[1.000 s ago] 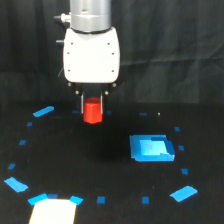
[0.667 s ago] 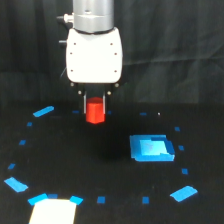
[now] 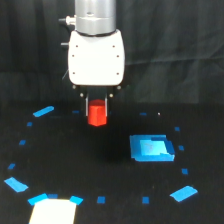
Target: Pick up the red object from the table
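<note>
Frame centre: fingers (image 3: pixel 97 111) closed on the red object (image 3: pixel 97 114), above the black worktop (image 3: pixel 100 165); blue square piece (image 3: pixel 151 148) at lower right.

Single arm enters from top of exterior view, pointing straight down. Silver cylindrical wrist section (image 3: pixel 95 16) vertical, small dark fittings on its side toward exterior view's left. White rounded gripper body (image 3: pixel 96 58) mounted directly beneath, upright, no visible tilt. Gripper (image 3: pixel 97 111) at lower end: two thin dark fingers (image 3: pixel 87 106) hang down, parallel, closed against either side of red object (image 3: pixel 97 114). Fingertips partly hidden, contact detail blurred.
</note>
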